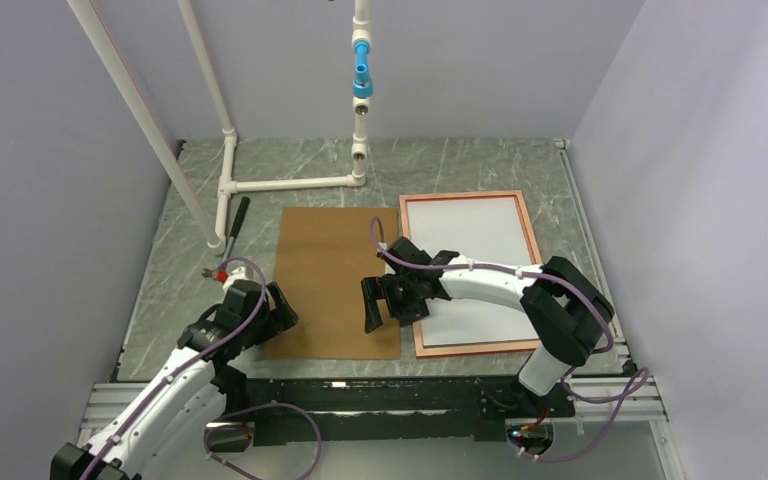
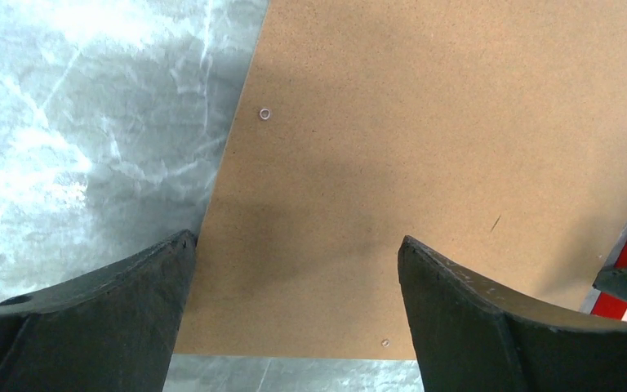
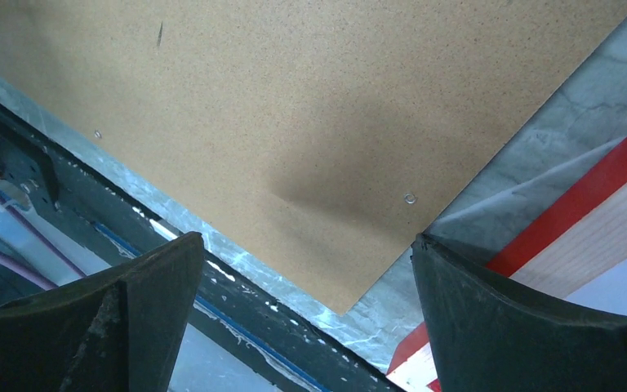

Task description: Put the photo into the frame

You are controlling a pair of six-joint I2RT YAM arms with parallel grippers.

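- Hovering with fingers spread and empty, the right hand [image 1: 382,305] sits at the near-left corner of the frame [image 1: 460,194].
- Frame lies at its 2 o'clock on the surface [image 1: 460,165], long axis 6-to-12.
- Photo [image 1: 470,235], white face up, seems to lie inside it.
- Left hand [image 1: 278,308], also open, is farther off.

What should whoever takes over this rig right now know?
Left gripper: open, empty, over the near left corner of the backing board.
Right gripper: open, empty, between board and frame.
Photo: white face up, lying inside the frame.
Done: photo appears to be in.
Left: probably the board on top; check the photo's fit first.
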